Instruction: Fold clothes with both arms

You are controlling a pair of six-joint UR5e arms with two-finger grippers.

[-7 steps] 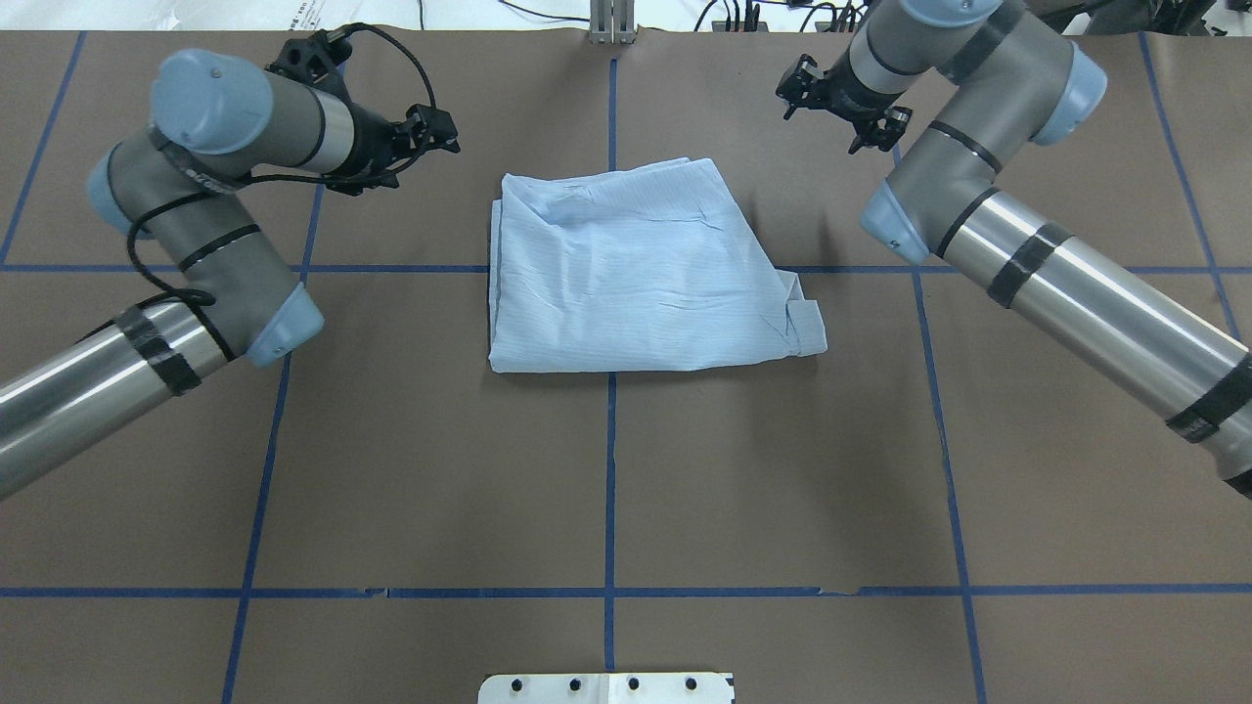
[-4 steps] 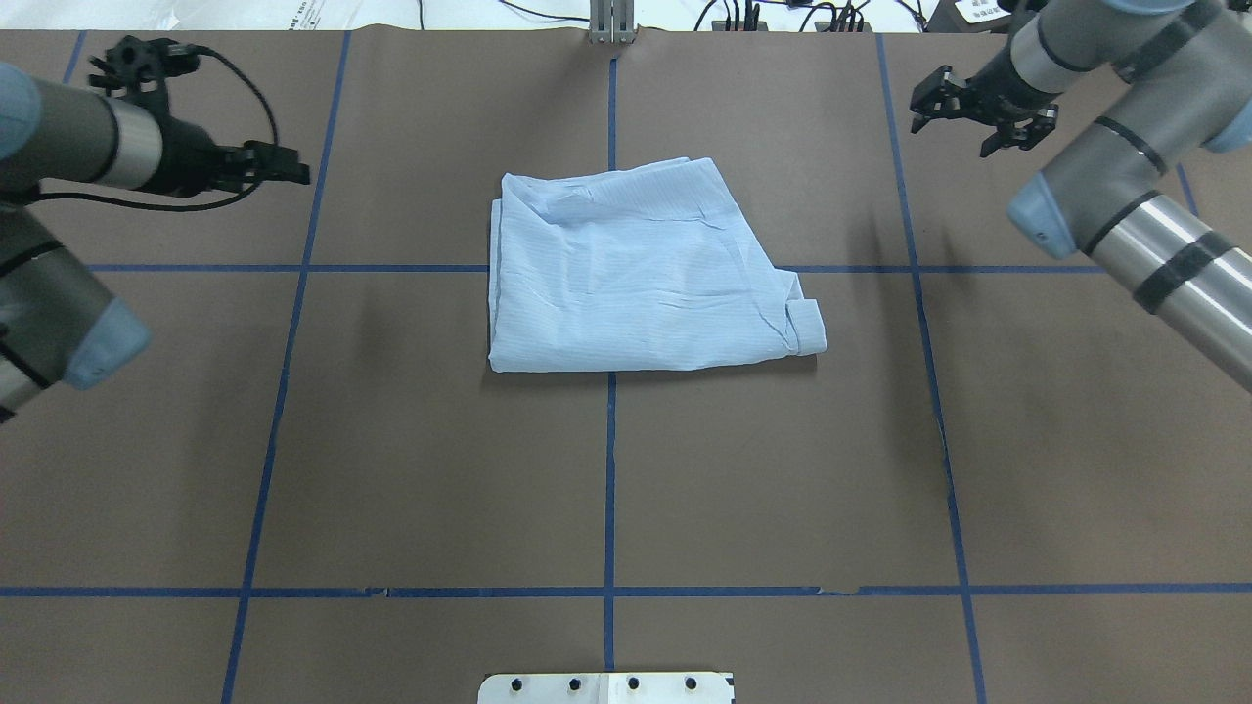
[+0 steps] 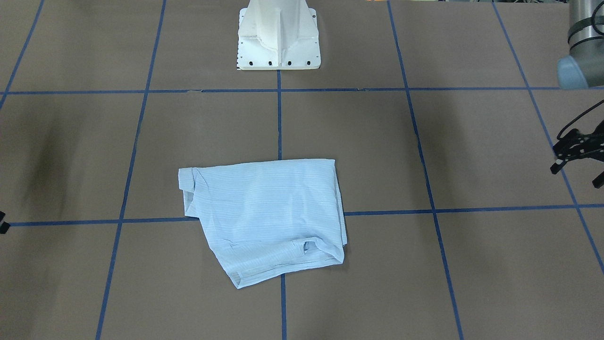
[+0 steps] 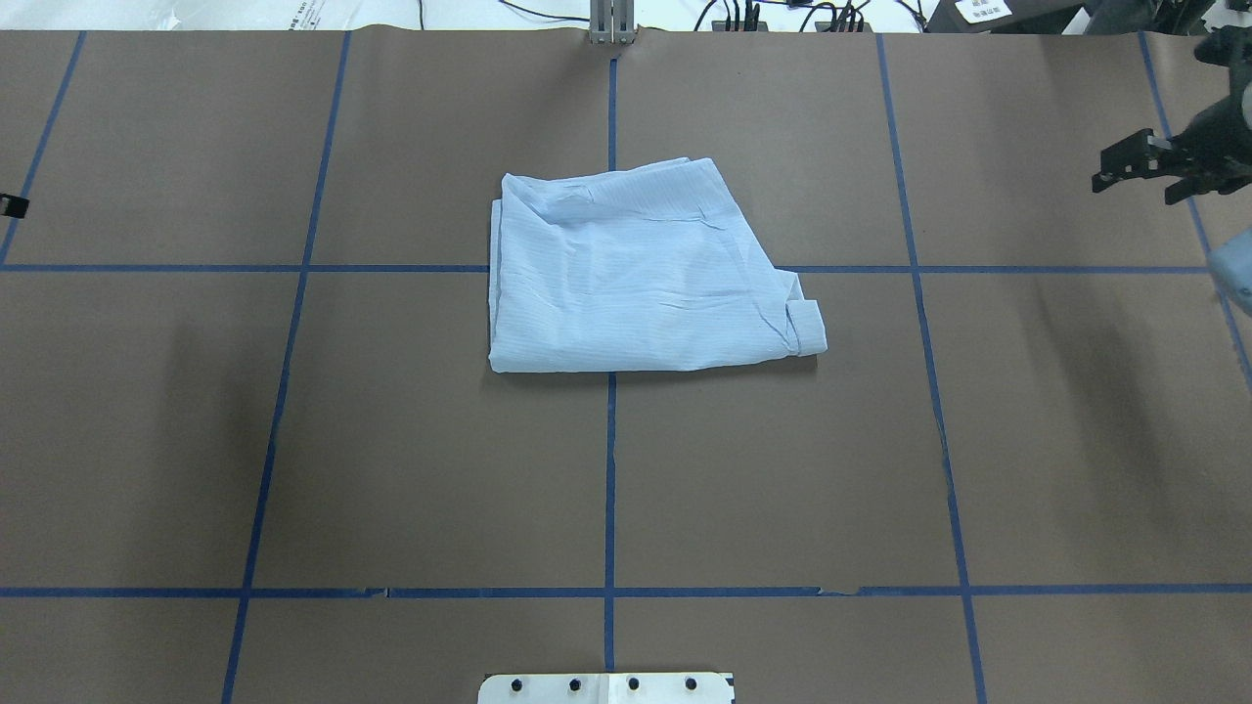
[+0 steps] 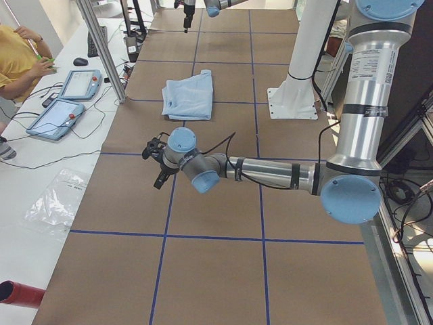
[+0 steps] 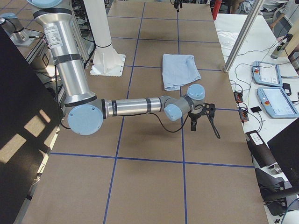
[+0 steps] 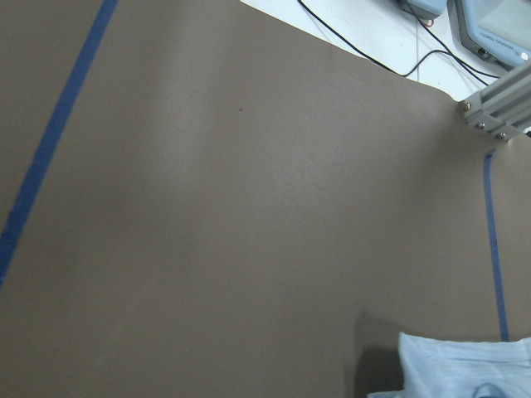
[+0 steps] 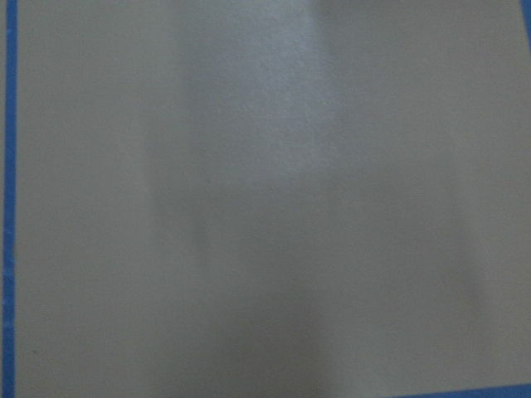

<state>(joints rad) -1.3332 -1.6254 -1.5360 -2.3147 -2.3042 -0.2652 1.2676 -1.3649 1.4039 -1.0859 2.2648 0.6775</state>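
Observation:
The light blue shirt (image 4: 636, 274) lies folded into a compact, roughly rectangular bundle at the middle of the brown table, with a cuff sticking out at its right corner. It also shows in the front view (image 3: 264, 217) and at the bottom of the left wrist view (image 7: 465, 365). My left gripper (image 3: 575, 175) is open and empty, far out at the table's left side; only a black tip shows overhead. My right gripper (image 4: 1135, 191) is open and empty, far to the shirt's right. Neither touches the shirt.
The white pedestal base (image 3: 278, 42) stands at the table's robot side. Blue tape lines (image 4: 610, 469) grid the brown cover. An aluminium post (image 4: 611, 20) stands at the far edge. An operator (image 5: 17, 61) and tablets (image 5: 74, 84) are beyond it.
Both arms have swung outward from beside the shirt to the table's left and right sides. The shirt has not moved.

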